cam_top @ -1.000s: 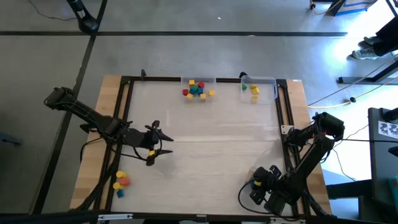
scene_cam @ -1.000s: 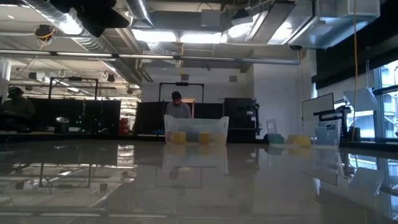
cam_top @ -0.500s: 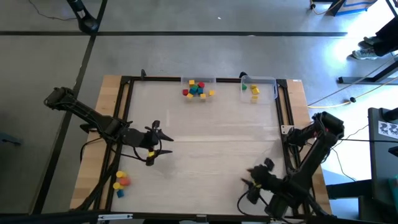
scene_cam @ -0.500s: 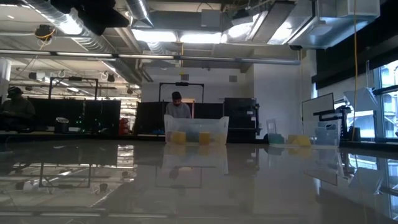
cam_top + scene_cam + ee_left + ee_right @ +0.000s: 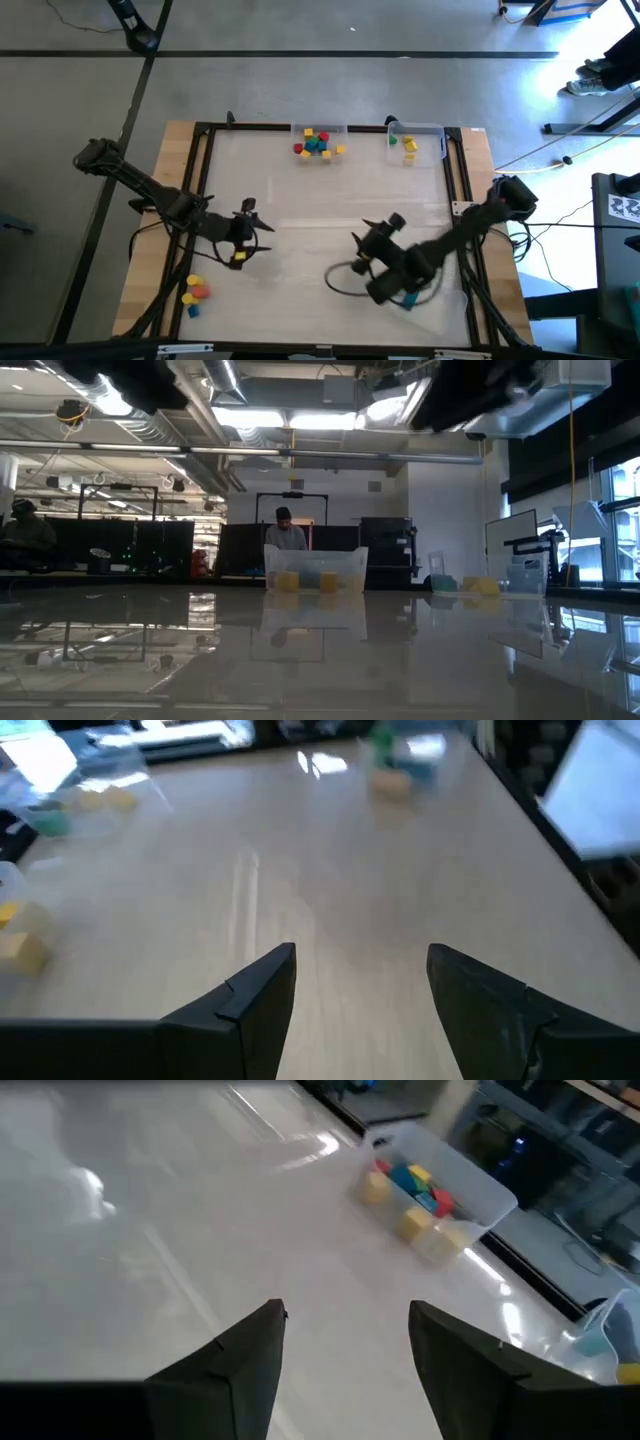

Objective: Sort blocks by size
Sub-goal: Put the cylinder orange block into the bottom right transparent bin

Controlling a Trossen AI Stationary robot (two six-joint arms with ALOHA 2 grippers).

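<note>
On my high view: blocks [image 5: 318, 143] in a tray [image 5: 319, 129] at top centre, more in a second tray [image 5: 417, 130] to its right, a few loose [image 5: 194, 291] at lower left. Left gripper [image 5: 243, 232] left of centre, fingers spread, empty. Right gripper [image 5: 372, 243] lower centre, fingers spread, empty.

We count four groups of blocks [image 5: 318, 143]. The biggest is a loose cluster of yellow, red, blue and green pieces at the far edge of the table, near its middle. A smaller set [image 5: 406, 146], green and yellow, lies at the far right. Near the front left corner sit a few more [image 5: 194, 291]: yellow, orange and blue. Another group, blue, green and orange, is at the front right.
</note>
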